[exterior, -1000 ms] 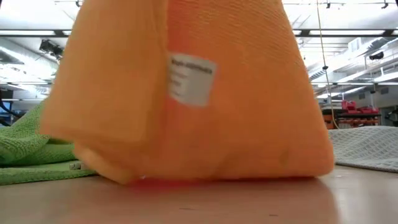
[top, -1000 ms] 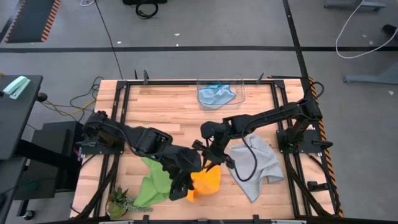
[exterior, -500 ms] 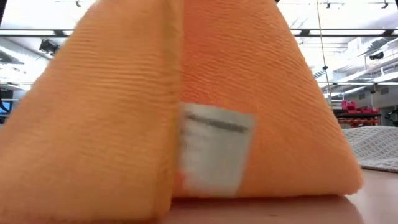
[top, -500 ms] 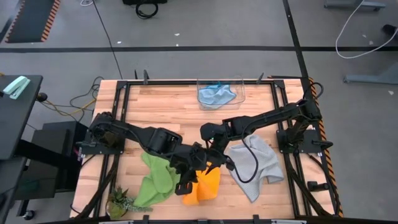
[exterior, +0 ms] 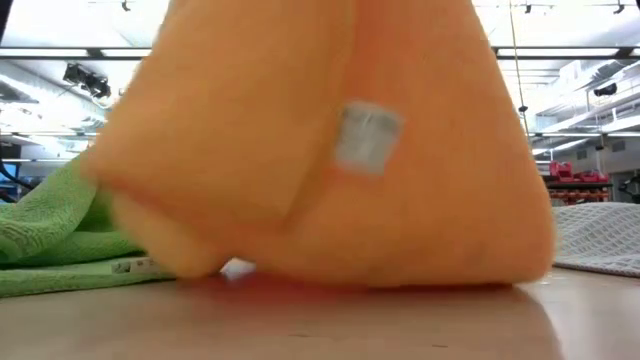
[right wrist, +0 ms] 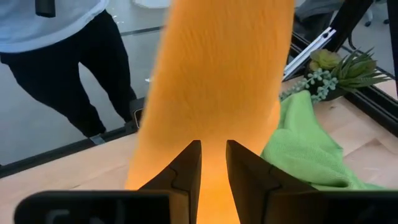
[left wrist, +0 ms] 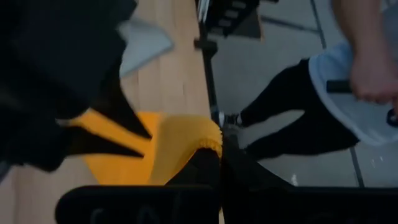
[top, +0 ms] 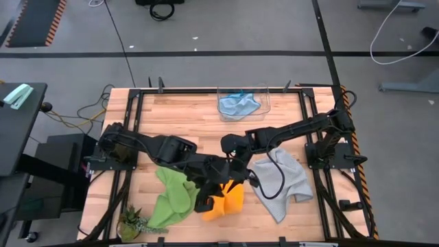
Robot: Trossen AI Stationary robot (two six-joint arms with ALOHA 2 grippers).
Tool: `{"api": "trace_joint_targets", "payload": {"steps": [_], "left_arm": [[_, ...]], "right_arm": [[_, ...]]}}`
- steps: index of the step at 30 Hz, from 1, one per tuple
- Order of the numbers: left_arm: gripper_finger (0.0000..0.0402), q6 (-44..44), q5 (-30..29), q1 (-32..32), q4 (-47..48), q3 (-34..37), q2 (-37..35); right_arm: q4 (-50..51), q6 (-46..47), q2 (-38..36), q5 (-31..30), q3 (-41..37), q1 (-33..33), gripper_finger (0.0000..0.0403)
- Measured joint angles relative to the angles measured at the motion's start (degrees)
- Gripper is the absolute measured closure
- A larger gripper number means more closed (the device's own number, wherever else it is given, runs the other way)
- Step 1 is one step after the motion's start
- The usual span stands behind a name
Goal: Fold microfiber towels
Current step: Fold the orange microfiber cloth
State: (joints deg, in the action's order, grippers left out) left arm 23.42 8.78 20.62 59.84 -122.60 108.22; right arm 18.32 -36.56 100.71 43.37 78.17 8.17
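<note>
I have two claws, and both are busy with the orange towel near the front middle of the bench. My left claw is pinched shut on one edge of the orange towel. In the left wrist view the yellow-orange cloth folds over right at my dark fingers. My right claw is just beside it, and it is narrow, with its two fingers part open in front of the same towel. The towel hangs down from my left claw like a little tent, and its bottom touches the bench. In the low view it fills most of the picture, and a small white tag shows on it.

The green towel lies crumpled on the bench to the left of the orange one, touching it or very close. A small green plant sits at the front left corner, near the green towel. The grey towel lies spread out on the right side, under my right arm. The blue towel is far away at the back, inside a clear bin.

A person in dark trousers stands on the floor past the front edge of the bench.
</note>
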Motion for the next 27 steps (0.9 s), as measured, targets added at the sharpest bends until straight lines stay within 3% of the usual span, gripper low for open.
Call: {"api": "trace_joint_targets", "payload": {"steps": [12, 17, 23, 27], "left_arm": [[0.04, 3.5, -1.7, 0.9, 1.5, -2.7, -0.2], [0.04, 4.4, -1.7, 0.9, 3.6, -2.7, -0.3], [0.04, 4.5, -3.4, 0.9, 6.1, -2.7, -0.3], [0.04, 4.6, -5.8, 0.9, 10.6, -2.7, -0.4]], "right_arm": [[-0.3, 2.5, 0.0, 8.5, 0.0, -0.9, 0.0321], [-0.3, 2.5, 0.0, 8.6, 0.0, 1.5, 0.0334], [-0.2, 2.4, 0.0, 8.3, 0.0, 3.3, 0.0396], [1.7, 3.0, 0.0, 3.1, 0.0, 3.2, 0.0395]]}}
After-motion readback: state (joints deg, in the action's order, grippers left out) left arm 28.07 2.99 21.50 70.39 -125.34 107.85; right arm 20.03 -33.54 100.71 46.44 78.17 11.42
